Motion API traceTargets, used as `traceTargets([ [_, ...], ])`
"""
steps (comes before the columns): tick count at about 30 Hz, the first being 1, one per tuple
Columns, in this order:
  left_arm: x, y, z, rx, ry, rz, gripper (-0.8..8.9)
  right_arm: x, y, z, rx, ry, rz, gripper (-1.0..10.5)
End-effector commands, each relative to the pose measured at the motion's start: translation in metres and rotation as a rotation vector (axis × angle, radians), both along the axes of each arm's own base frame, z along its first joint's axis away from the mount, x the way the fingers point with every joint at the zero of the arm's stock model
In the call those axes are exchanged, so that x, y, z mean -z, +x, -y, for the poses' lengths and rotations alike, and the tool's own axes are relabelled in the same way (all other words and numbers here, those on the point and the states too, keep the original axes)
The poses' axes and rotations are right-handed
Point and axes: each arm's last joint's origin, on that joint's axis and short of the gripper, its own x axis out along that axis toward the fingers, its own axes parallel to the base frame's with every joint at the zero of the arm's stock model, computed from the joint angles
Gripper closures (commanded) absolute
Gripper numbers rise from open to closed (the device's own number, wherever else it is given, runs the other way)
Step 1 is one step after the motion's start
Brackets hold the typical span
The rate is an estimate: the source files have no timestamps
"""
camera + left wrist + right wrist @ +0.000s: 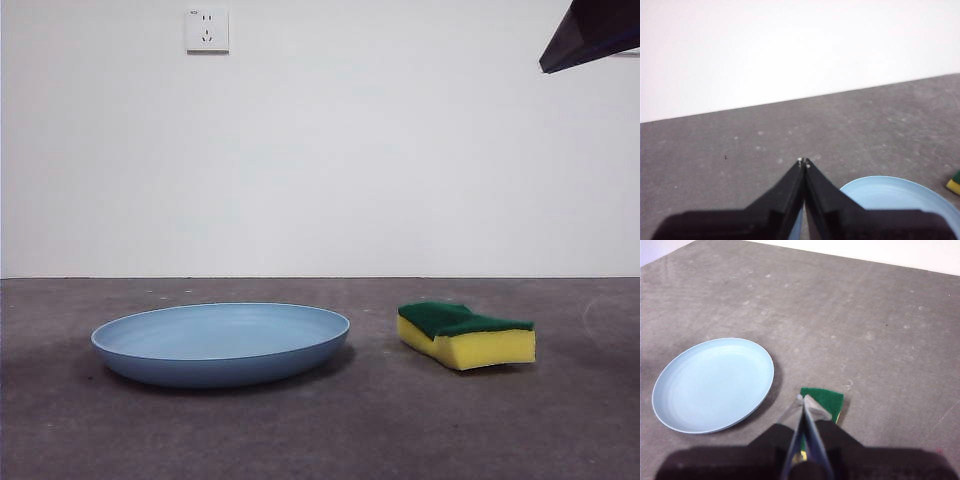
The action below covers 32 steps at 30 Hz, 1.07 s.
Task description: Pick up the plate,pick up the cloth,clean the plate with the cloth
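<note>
Plate (220, 345) and sponge (466, 335) sitting untouched on the grey table (320, 430)
Both are lying flat, sponge green side up, just beside the plate. Left gripper (803, 161) is hanging near the plate, jaws pressed together; right gripper (802, 399) is hovering, probably above the sponge, jaws together, gripping nothing

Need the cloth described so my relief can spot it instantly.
On the grey table, look beside the wide light-blue plate, apart from it. The cloth is a small sponge block: yellow foam, dark green top.
</note>
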Motion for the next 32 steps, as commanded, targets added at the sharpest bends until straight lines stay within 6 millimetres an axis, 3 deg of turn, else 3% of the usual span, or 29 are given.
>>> traceTargets([
  [1,0.020,-0.003,-0.006,-0.039,0.010,0.027,8.17,0.000,0.000,0.000,0.002,0.001,0.009,9.5],
  [8,0.065,-0.008,-0.016,-0.143,0.001,0.018,8.17,0.000,0.000,0.000,0.002,0.001,0.009,9.5],
  [14,0.087,-0.008,-0.021,-0.190,-0.029,-0.029,8.17,0.000,0.000,0.000,0.002,0.001,0.009,9.5],
  [21,0.098,-0.011,-0.021,-0.198,-0.013,-0.143,8.17,0.000,0.000,0.000,0.002,0.001,0.009,9.5],
  [32,0.096,-0.011,-0.021,-0.198,-0.036,-0.127,8.17,0.000,0.000,0.000,0.002,0.001,0.009,9.5],
])
